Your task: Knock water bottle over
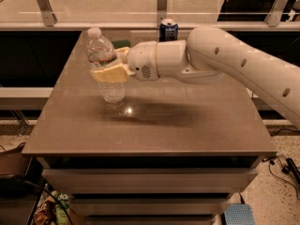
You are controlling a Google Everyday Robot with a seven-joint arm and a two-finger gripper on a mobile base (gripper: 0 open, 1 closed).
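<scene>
As the jaws straddle the middle of the water bottle (100, 50), one in front and one behind, the gripper (105, 63) appears closed on it. The bottle is held just above the upper left of the table (187, 125), base down, its long axis leaning up and left, away from the arm (243, 64). A further leftward move should carry it along. The soda can (168, 30) stands apart at upper centre.

One high camera looks down across the table (164, 125) from its near edge — close, the gripper (107, 63) left of centre.
</scene>
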